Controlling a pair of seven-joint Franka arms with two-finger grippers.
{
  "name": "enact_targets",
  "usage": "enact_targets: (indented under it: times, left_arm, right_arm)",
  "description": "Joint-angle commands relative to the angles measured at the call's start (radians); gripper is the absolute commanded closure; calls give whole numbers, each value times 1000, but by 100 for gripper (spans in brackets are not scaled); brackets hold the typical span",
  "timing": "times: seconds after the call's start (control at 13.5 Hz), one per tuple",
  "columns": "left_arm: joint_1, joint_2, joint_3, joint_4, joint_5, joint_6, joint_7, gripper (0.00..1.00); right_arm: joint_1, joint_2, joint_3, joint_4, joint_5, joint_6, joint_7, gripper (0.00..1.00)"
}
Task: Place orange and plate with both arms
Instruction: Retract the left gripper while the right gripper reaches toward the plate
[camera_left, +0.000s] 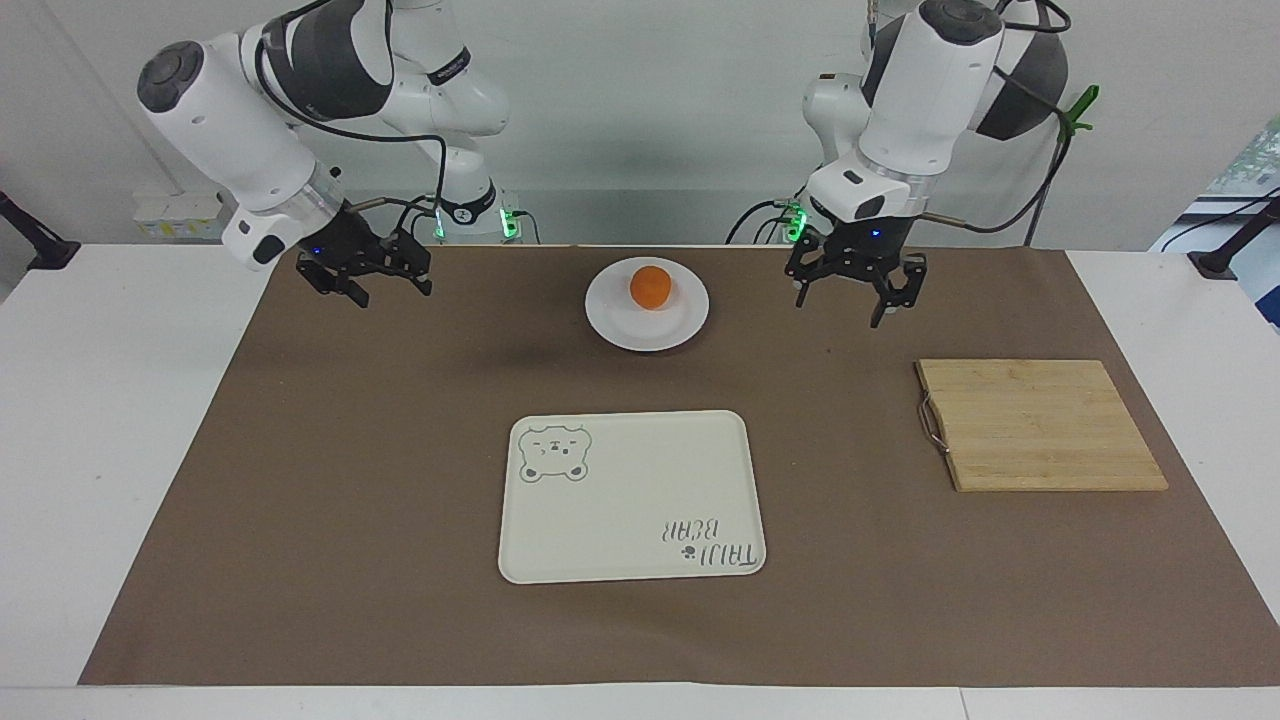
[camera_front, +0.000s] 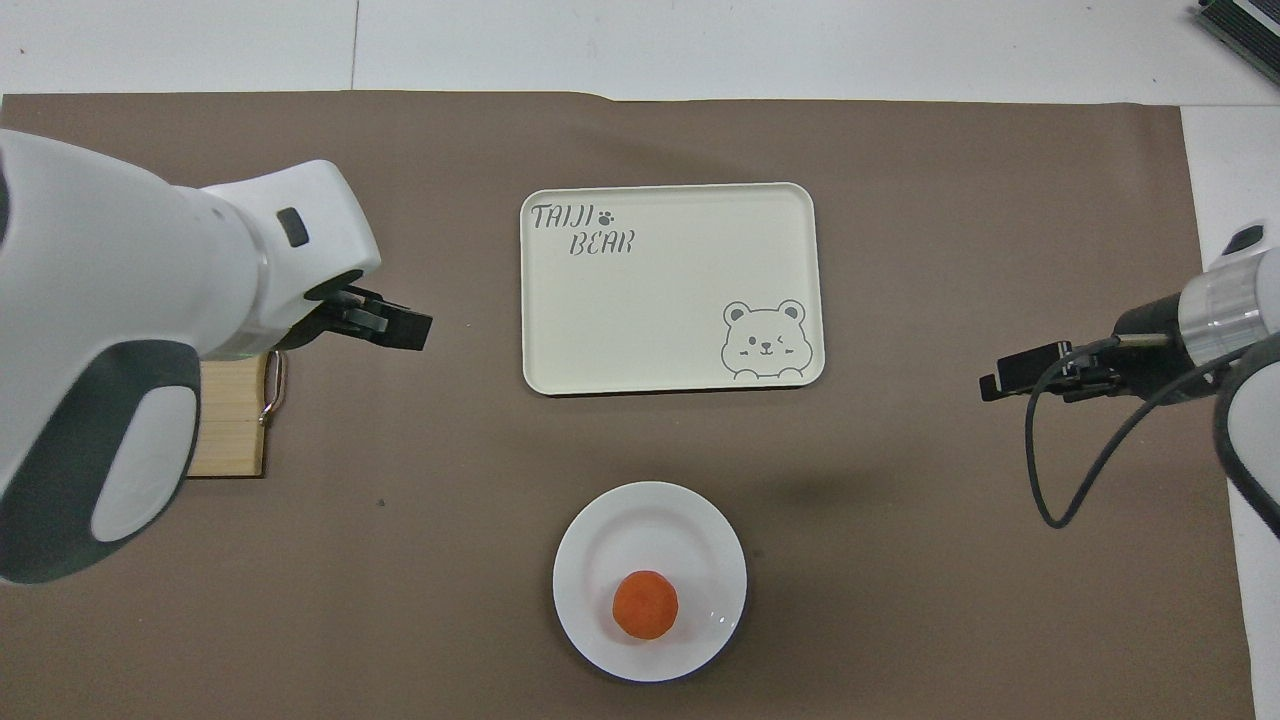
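The orange (camera_left: 651, 287) (camera_front: 645, 604) lies on the white plate (camera_left: 640, 335) (camera_front: 600, 530), which rests on the brown mat close to the robots. My left gripper (camera_left: 845, 300) (camera_front: 400, 328) is open and empty, raised over the mat between the plate and the cutting board. My right gripper (camera_left: 390, 293) (camera_front: 1005, 378) is open and empty, raised over the mat beside the plate toward the right arm's end. Neither gripper touches the plate or the orange.
A cream tray with a bear drawing (camera_left: 630, 495) (camera_front: 670, 290) lies mid-table, farther from the robots than the plate. A wooden cutting board (camera_left: 1040, 425) (camera_front: 235, 430) lies toward the left arm's end, partly covered by the left arm in the overhead view.
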Motion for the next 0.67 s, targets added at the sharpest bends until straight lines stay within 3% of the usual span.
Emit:
enact_targets:
  times: [0.0, 0.22, 0.59]
  left_arm:
    - [71, 13, -4, 116, 24, -156, 96, 0]
    - [139, 20, -3, 228, 20, -325, 135, 0]
    - [226, 43, -6, 267, -9, -364, 138, 0]
  right_arm:
    - [4, -20, 2, -126, 137, 66, -50, 0]
    - [68, -26, 2, -273, 285, 186, -67, 0]
    - [189, -29, 4, -471, 565, 368, -143, 0]
